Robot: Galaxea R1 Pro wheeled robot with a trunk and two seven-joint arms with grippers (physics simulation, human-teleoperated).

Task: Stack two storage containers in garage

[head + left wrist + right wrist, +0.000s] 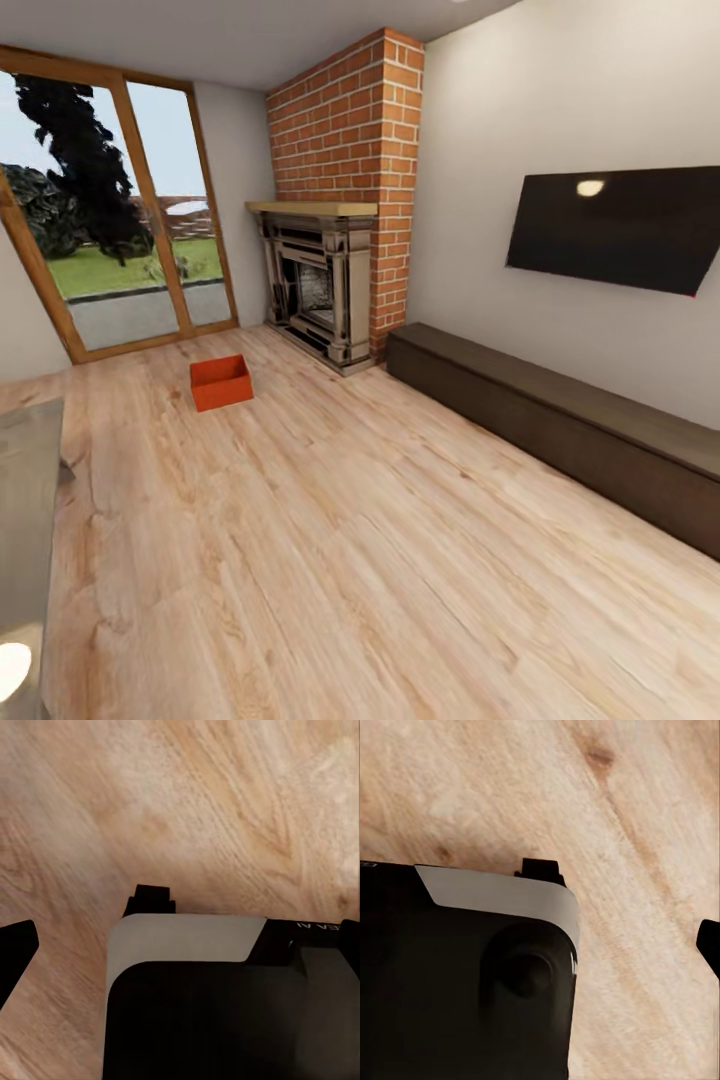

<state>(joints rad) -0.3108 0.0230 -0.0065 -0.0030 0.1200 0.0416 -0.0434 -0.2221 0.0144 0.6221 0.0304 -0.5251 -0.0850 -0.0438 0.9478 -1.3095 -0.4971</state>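
- Head view: one red-orange storage container sits on the light wood floor of the living room, far ahead and a bit to the left. It is near the glass garden doors and just to the left of the brick fireplace. I can see one bin here, not two.
- Head view: a long dark cabinet runs along the right wall under a black TV. A grey shiny thing is at the left edge (I cannot tell what it is).
- My guess is the job has hardly started, since the bin is on wood planks. The step now looks like driving over to it.
- To do it well: roll straight across the open floor, stay away from the cabinet on the right, and stop with the bin right in front, close enough for both arms to reach.
- Left wrist view: the left gripper hangs over bare wood. Two dark finger tips sit well apart with nothing between them.
- Right wrist view: the right gripper is over wood too. Its tips are also apart and hold nothing.
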